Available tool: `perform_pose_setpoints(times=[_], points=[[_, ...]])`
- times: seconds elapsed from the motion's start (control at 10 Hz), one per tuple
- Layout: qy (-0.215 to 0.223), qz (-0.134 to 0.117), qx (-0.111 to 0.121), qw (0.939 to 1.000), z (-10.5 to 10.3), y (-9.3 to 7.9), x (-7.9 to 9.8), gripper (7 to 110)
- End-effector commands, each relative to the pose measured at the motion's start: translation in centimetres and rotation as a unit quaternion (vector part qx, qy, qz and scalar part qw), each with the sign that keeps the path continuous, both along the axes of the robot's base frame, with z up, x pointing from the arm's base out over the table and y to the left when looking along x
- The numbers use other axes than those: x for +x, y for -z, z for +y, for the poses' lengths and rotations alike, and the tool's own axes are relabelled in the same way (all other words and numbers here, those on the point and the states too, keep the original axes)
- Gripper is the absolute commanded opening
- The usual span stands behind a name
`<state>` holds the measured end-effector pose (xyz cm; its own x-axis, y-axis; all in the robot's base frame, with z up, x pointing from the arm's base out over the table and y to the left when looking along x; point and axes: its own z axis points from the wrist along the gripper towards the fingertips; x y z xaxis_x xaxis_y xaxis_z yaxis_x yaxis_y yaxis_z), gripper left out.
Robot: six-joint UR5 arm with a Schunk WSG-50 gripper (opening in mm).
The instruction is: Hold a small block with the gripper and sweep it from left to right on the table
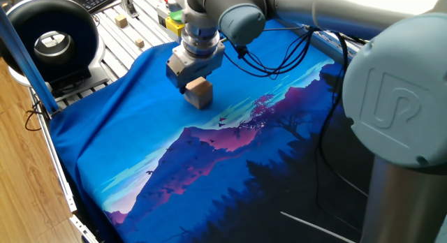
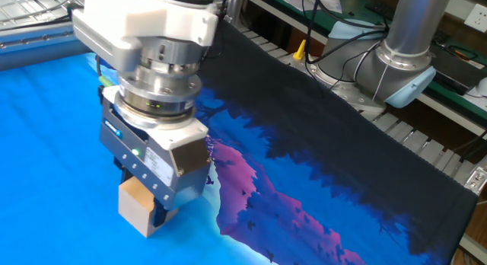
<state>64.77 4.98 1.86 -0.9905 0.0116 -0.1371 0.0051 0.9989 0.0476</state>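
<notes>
The small block (image 1: 199, 92) is a light tan wooden cube resting on the table's blue cloth (image 1: 133, 124), on its pale blue sky part. The gripper (image 1: 196, 88) stands straight down over it and is shut on it, with the dark fingers on its two sides. In the other fixed view the block (image 2: 137, 208) shows under the boxy gripper (image 2: 148, 212) head at the lower left, its bottom face on the cloth (image 2: 53, 143). The silver wrist and cables rise above it.
The arm's big grey base (image 1: 401, 117) fills the right side. A black round device (image 1: 52, 40) and tiny wooden cubes (image 1: 121, 21) sit on the slatted aluminium surface at the back left, beside a box with a green button (image 1: 176, 17). A second arm's base (image 2: 403, 59) stands beyond the cloth's far edge.
</notes>
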Motion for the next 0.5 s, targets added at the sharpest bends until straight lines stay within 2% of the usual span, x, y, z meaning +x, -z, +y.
perform_pose_setpoints(times=[0.0,0.4], points=[[-0.010,0.000,-0.014,0.9998,0.4,0.3,-0.8,66],[0.006,-0.010,0.010,0.9999,2.4,0.6,-0.8,66]])
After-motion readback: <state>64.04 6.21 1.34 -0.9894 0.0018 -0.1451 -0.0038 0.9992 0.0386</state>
